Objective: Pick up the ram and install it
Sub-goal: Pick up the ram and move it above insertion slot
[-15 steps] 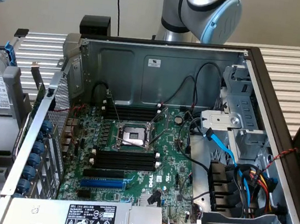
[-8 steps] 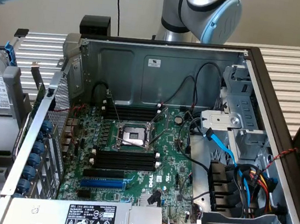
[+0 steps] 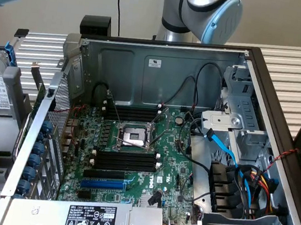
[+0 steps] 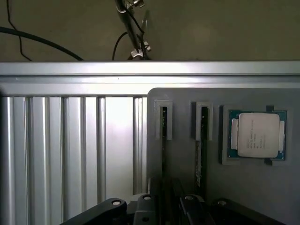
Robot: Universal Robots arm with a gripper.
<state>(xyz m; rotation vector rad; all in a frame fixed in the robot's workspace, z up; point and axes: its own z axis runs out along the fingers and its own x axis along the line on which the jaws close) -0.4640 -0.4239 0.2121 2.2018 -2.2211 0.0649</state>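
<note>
Gray tray (image 4: 183,178): two ram sticks (image 4: 163,124) edge-on in slots, one processor (image 4: 257,135); pincer (image 4: 168,211) nearly closed, empty.

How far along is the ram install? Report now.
Done: nothing; the black memory slots look empty. In hand: the nearly closed gripper hovers over two ram sticks standing in the grey holder, holding neither. Left: picking one up and seating it.

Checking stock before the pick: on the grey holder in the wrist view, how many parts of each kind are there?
ram sticks, standing on edge in slots: 2
processor chip, lying flat: 1
Total: 3
</note>
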